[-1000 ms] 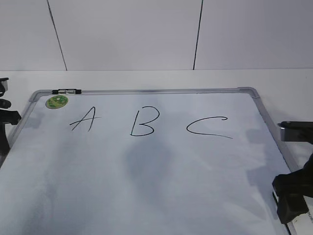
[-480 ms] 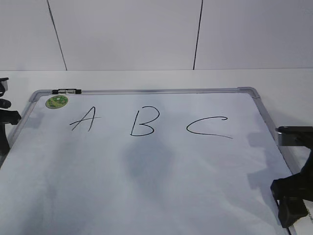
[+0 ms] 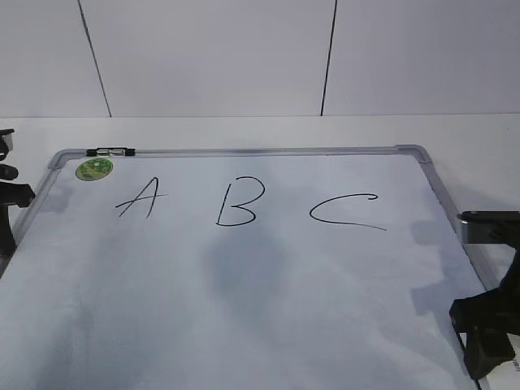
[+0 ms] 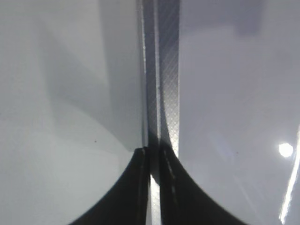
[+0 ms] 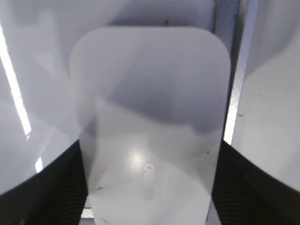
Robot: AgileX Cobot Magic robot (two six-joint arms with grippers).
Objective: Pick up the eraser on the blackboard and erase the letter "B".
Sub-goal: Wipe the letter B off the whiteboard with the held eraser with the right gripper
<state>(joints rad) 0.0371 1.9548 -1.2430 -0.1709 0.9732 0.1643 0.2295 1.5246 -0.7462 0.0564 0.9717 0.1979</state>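
Observation:
The blackboard (image 3: pixel 244 317) is a white dry-erase board with a grey frame, lying flat. The letter "B" (image 3: pixel 238 202) stands in black between a slanted "A" (image 3: pixel 140 199) and a wide "C" (image 3: pixel 345 211). The eraser (image 5: pixel 150 117), white with faint grey lettering, lies at the board's right edge; only a sliver of it (image 3: pixel 508 375) shows in the exterior view. My right gripper (image 5: pixel 150 187) is low over it, its black fingers (image 5: pixel 65 187) against both long sides. My left gripper (image 4: pixel 154 154) is shut and empty over the board's left frame rail (image 4: pixel 161 70).
A round green sticker (image 3: pixel 94 169) and a black clip (image 3: pixel 114 151) sit at the board's top left corner. The left arm (image 3: pixel 10 199) rests at the board's left edge. White tabletop and a panelled wall lie behind the board.
My right gripper has sunk lower at the board's right edge, onto the eraser. The left arm and the letters have not changed.

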